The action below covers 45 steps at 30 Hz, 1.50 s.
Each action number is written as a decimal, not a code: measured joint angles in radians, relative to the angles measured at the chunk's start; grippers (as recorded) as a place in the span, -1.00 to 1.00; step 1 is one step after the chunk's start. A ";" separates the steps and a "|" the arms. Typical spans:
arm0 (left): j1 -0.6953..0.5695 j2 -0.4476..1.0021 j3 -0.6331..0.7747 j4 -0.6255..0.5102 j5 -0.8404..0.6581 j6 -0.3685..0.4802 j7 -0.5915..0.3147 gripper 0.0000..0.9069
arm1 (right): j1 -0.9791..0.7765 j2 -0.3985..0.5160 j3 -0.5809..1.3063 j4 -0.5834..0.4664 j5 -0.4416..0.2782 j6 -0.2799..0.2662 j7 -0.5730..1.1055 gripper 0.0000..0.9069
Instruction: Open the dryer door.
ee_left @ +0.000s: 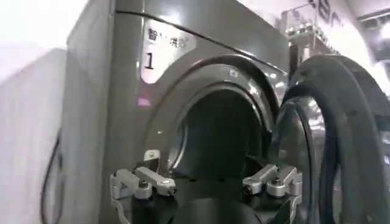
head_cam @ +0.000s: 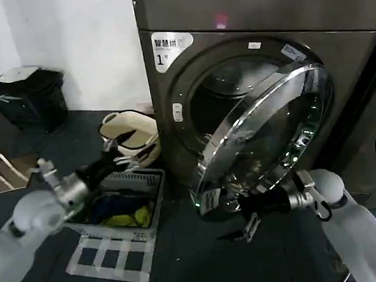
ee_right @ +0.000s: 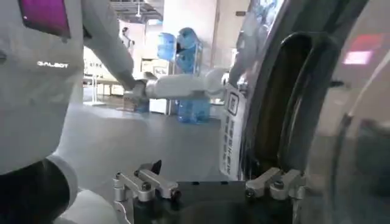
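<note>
A: Position of the dryer door (head_cam: 262,134) is requested.

B: The dryer door is seen swung partly out from the dryer (head_cam: 248,82), hinged on the side toward the robot's right. Its chrome ring is tilted toward the camera in the head view, with the lower free edge low and near the floor. The drum mouth (head_cam: 220,99) is exposed behind it. A white sticker (head_cam: 169,48) marked "1" is noted at the dryer's upper corner on the robot's left.

A: State of the right gripper?

B: The right gripper (head_cam: 250,204) is recorded just below the door's lower rim, arm extended from the right. In the right wrist view its fingers (ee_right: 149,182) are spread apart, and nothing is seen clamped between them; the door edge with a white label (ee_right: 231,131) is seen just beyond. Whether a finger is touching the rim cannot be told.

A: And the left?

B: The left gripper (head_cam: 121,153) is held above the laundry basket (head_cam: 155,220), well apart from the door. Its fingers (ee_left: 152,179) are seen parted in the left wrist view, nothing held, with the drum mouth ahead.

A: Surroundings?

B: A cream tub (head_cam: 144,127) is noted beside the dryer, behind the basket. Coloured clothes (head_cam: 122,212) are seen in the basket.
</note>
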 joint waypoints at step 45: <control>-0.359 -0.222 0.530 0.091 0.055 0.000 0.021 1.00 | -0.381 0.100 1.113 -0.249 -0.063 0.028 0.437 1.00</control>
